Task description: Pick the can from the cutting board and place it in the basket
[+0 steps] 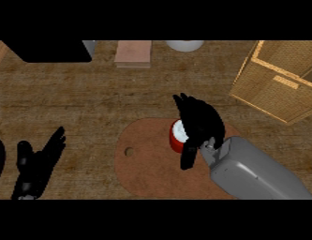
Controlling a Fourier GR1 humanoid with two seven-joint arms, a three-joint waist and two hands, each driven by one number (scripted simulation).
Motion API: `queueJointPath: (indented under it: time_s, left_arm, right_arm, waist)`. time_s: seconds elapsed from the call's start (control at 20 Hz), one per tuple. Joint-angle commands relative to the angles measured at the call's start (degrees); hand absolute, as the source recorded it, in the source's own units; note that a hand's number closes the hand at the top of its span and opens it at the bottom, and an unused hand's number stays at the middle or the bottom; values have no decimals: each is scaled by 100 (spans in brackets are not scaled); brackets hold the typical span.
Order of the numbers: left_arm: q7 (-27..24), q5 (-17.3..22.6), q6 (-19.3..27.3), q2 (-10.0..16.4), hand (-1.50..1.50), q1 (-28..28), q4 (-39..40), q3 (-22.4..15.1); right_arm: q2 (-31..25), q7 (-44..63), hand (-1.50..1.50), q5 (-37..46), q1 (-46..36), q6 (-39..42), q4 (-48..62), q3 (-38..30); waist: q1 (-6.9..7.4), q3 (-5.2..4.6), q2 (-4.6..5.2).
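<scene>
Red can (177, 137) on cutting brd (144, 166), R hand (201, 124) fingers open over it; L hand (37, 164) fingers open too.

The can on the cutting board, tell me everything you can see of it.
The can is a short cylinder with red sides and a pale top. It stands upright on the round brown cutting board, right of its hole. The right hand covers its right side; whether it grips is unclear.

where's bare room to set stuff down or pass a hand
Bare counter spans the middle, between the cutting board and the back row (black box, tan block, white object), reaching the basket. The board's left half is free. Crowded: right hand at the can; left hand lower left.
</scene>
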Motion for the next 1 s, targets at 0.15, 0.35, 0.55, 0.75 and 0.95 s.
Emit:
queueJointPath:
  time_s: [0.15,0.35,0.55,0.75,0.95]
  left_arm:
    - [-251,-128,-132,-222,0,172,754,-56]
    - [155,-69,-69,-150,0,151,240,97]
    - [111,-131,-209,-168,0,235,256,43]
    - [219,-144,-183,-264,0,43,364,124]
    - [187,-277,-3,-360,0,185,281,147]
  right_arm:
    - [295,137,-150,135,12,271,467,-181]
    - [453,59,-150,440,215,280,403,-190]
    - [668,-10,-150,683,211,251,548,-261]
    - [408,8,-150,766,486,532,123,-389]
    - [582,-465,150,1164,423,517,485,-102]
  waist:
    - [3,-67,53]
    - [5,-63,41]
    - [9,-64,41]
    - [-40,-64,33]
    - [4,-64,39]
